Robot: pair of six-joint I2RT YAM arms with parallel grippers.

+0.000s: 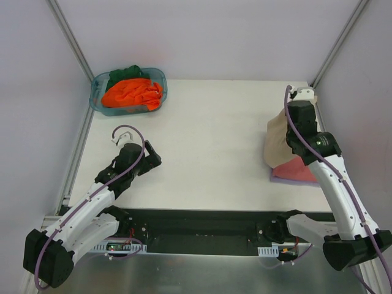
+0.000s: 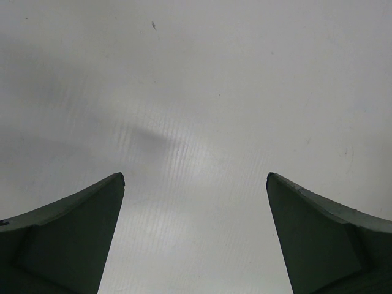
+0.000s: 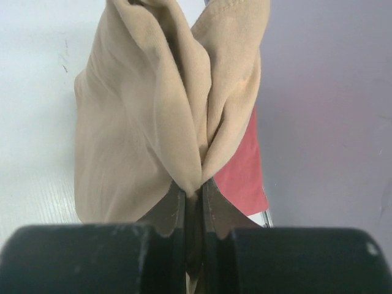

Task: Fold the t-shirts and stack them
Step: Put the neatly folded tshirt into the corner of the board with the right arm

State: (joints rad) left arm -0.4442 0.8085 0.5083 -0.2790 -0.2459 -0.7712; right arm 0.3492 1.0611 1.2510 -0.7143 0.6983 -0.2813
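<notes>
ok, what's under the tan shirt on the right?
A red shirt on a lavender shirt. The hanging tan shirt and right arm cover most of both, so anything else there is hidden.

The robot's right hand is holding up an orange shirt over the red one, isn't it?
Not orange: the right hand holds a tan-beige t-shirt, as the right wrist view shows. It does hang over the red t-shirt.

No legible writing anywhere.
The tan t-shirt (image 1: 277, 141), teal tub (image 1: 94, 98) and counter (image 1: 208, 159) bear no readable marks; circuit boards (image 1: 116, 246) by the arm bases are too small to read.
</notes>
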